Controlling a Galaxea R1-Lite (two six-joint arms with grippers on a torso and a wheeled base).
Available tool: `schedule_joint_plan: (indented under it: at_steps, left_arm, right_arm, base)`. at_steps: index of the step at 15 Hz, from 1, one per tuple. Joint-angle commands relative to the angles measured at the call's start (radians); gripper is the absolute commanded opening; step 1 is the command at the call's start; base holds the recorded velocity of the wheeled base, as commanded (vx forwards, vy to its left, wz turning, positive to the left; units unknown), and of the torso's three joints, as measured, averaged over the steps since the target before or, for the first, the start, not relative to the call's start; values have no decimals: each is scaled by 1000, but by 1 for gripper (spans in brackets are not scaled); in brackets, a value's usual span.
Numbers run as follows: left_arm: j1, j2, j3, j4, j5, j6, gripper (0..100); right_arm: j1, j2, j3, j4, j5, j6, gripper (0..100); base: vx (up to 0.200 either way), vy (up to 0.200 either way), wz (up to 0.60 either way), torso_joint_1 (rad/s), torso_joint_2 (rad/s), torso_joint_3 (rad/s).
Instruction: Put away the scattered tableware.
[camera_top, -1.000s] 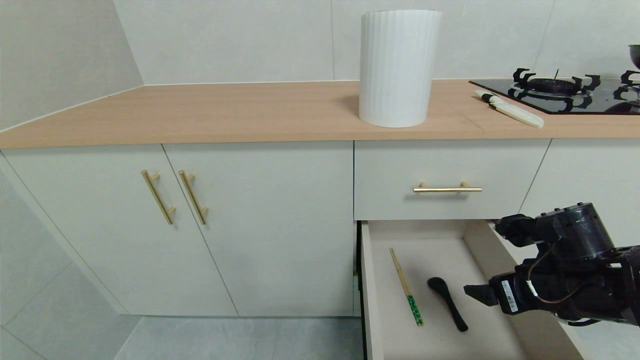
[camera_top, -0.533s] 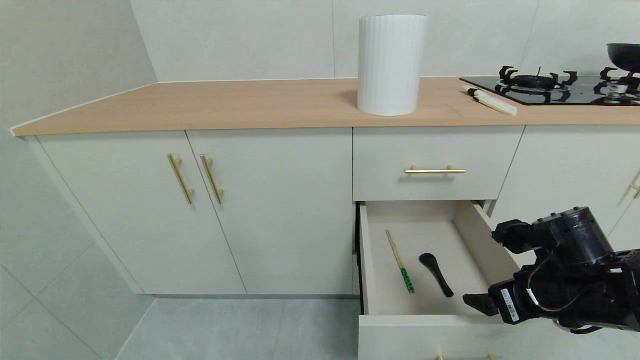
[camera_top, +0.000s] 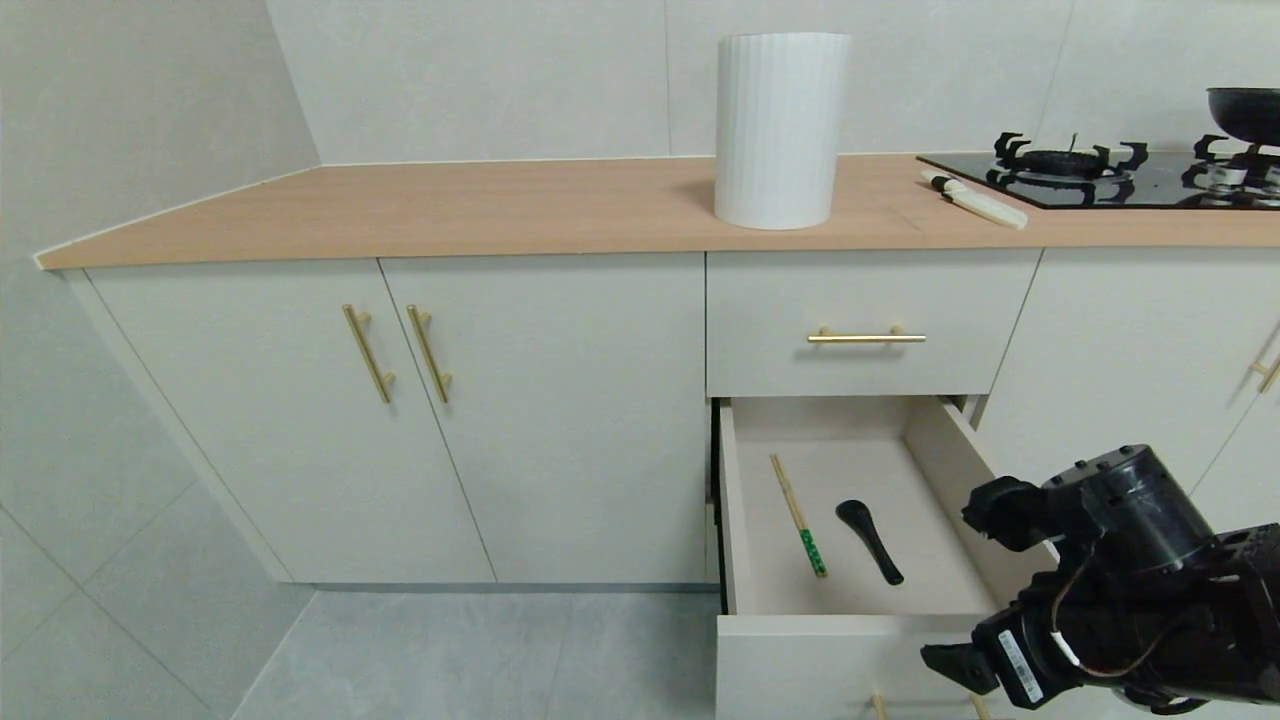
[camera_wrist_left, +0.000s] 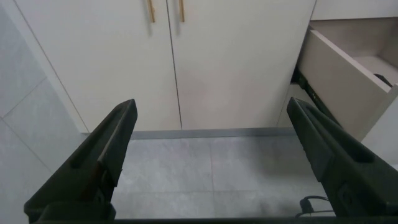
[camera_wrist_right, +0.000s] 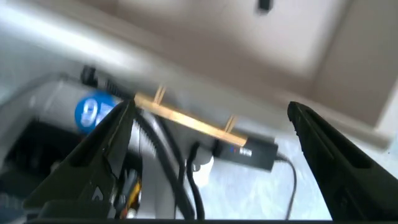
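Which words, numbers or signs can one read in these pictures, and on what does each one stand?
No text is legible anywhere.
White label on the right arm: print too small to read.
Blue round sticker near the gold drawer handle: blurred, unreadable.

Open drawer (camera_top: 945, 470) — chopsticks (camera_top: 797, 515), black spoon (camera_top: 870, 542) inside.

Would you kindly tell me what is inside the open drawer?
Chopsticks and a black spoon lie side by side, apart, on the drawer floor. The right arm covers the drawer's front right corner, so that part cannot be checked.
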Motion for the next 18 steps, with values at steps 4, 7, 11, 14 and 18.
schedule_joint_plan:
  at_steps: [4,7,11,14,18]
  left_arm:
    - [0,0,0,0,0,0,100]
    - [0,0,-2,0,0,0,100]
    - [0,0,0,0,0,0,100]
    - [0,0,0,0,0,0,100]
    - [0,0,0,0,0,0,100]
  right_arm:
    - [89,-12,12,93,-2,-47,100]
    - [92,21,13,122,-2,-64,100]
    - [92,84,7,116,-9,-58,100]
    - [83,107,-8,113,-12,-51,100]
    - [82,141,-37,112,-34,5,100]
  base:
    - [0,0,0,0,0,0]
    - [0,0,0,0,0,0]
    - [0,0,0,0,0,0]
    - [0,0,0,0,0,0]
    - [0,0,0,0,0,0]
